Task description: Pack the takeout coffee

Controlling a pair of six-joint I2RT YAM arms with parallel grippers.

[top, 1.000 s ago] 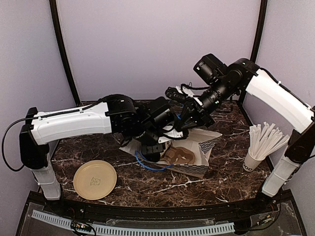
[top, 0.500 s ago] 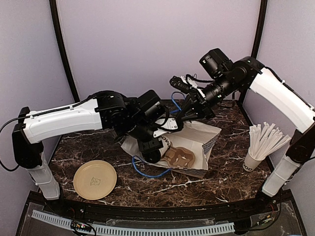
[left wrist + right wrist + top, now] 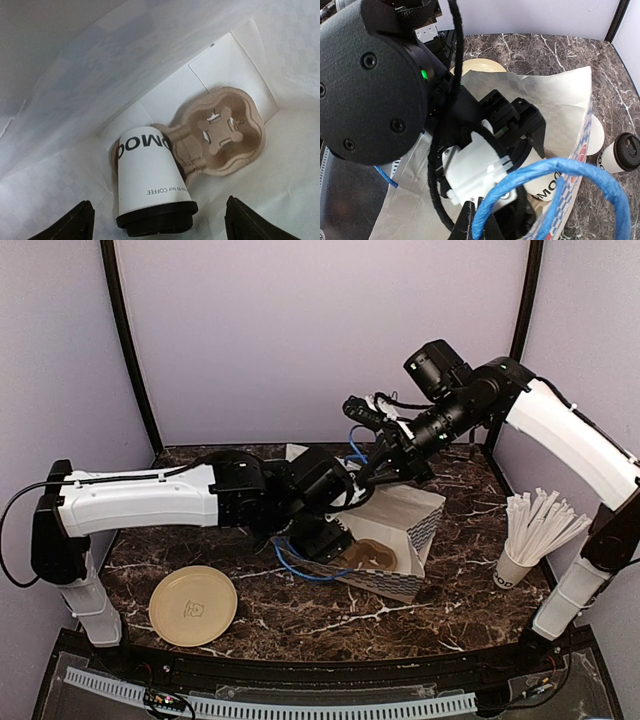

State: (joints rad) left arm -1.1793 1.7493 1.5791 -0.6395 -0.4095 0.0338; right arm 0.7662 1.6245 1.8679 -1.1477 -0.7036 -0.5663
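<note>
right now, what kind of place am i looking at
Most likely a robot lab booth staged as a takeout packing station: two arms bolted to a marble-look table, plain walls on black posts, and a paper bag holding a lidded cup and a cardboard carrier.

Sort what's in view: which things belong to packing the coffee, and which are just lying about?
Job in hand:
- bag, its handle in the right jaws
- lidded cup inside the bag
- carrier inside the bag
- second lidded cup outside the bag

Lying about:
- cup of sticks
- dish
</note>
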